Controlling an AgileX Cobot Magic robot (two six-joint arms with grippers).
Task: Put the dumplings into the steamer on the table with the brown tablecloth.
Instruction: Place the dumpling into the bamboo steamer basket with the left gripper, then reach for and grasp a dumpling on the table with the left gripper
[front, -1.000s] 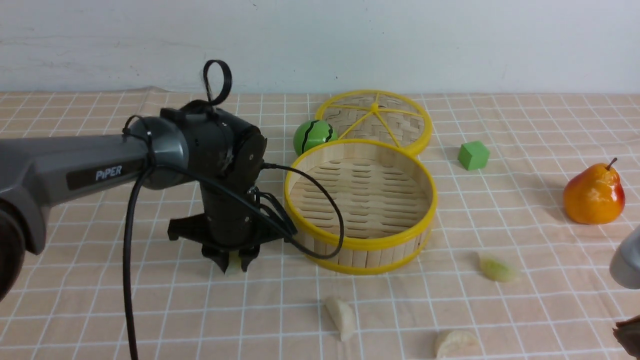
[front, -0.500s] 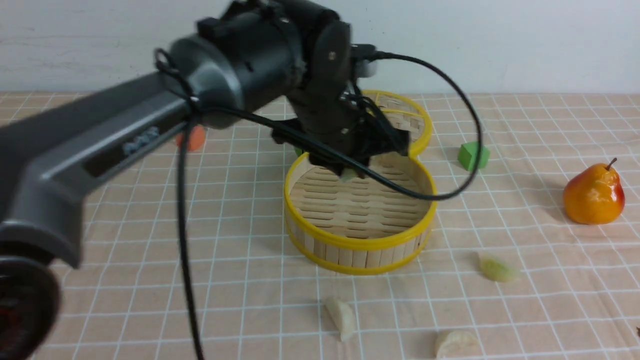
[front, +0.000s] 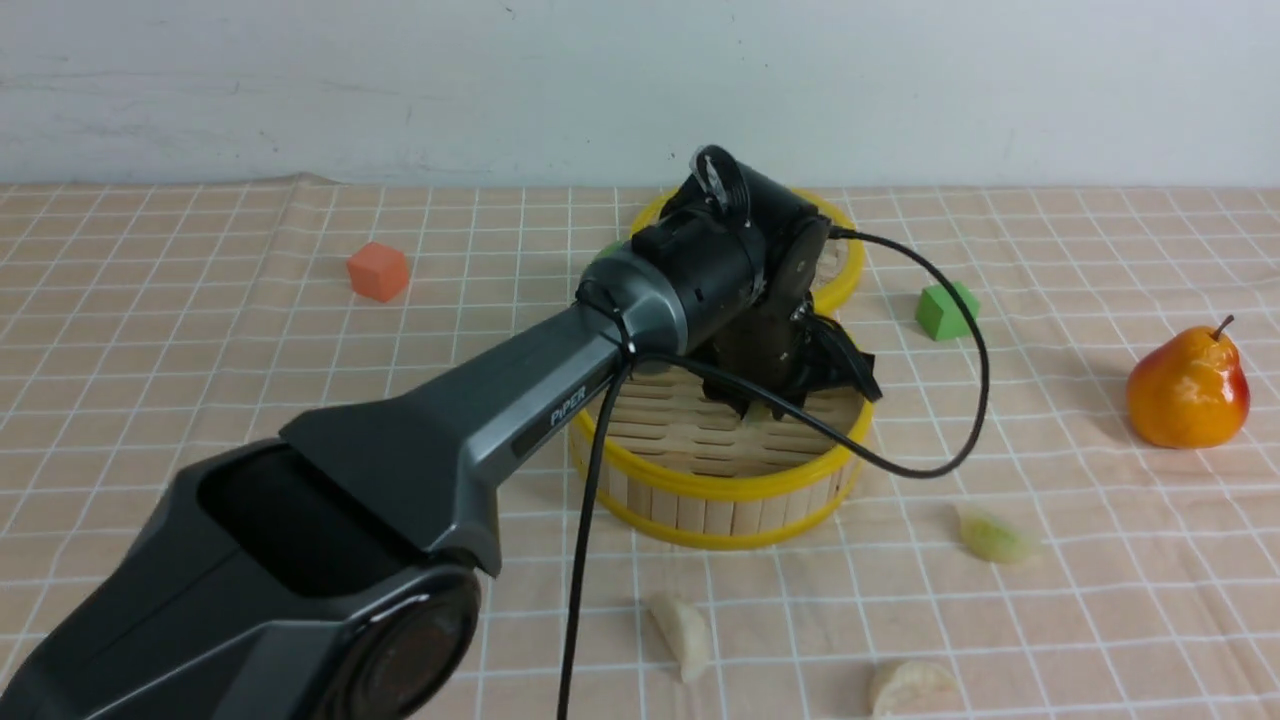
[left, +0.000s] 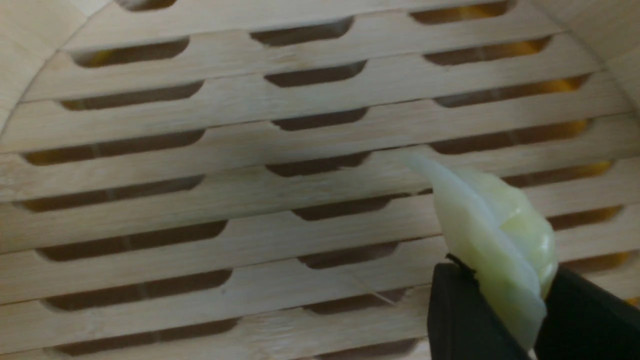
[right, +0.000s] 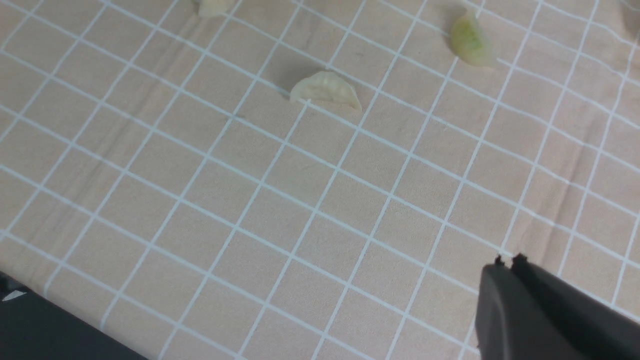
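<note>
My left gripper (front: 765, 405) reaches down inside the round bamboo steamer (front: 720, 490). In the left wrist view it (left: 500, 290) is shut on a pale green dumpling (left: 495, 235), held just above the slatted floor (left: 250, 150). Three dumplings lie on the brown tablecloth (front: 200, 400) in front of the steamer: a pale green one (front: 992, 538), a cream-white one (front: 682, 633) and another cream-white one (front: 908, 686). The right wrist view shows my right gripper (right: 507, 262) shut and empty above the cloth, away from a cream dumpling (right: 326, 90) and a green dumpling (right: 469, 40).
The flat woven lid (front: 835, 255) with yellow spokes lies behind the steamer, mostly hidden by my left arm. An orange cube (front: 378, 271) is at the back left. A green block (front: 946, 310) and a toy pear (front: 1187, 387) are to the right.
My left arm has carried the green dumpling from the cloth left of the steamer, up over the rim, and lowered it inside the steamer. The right arm has left the front view.
</note>
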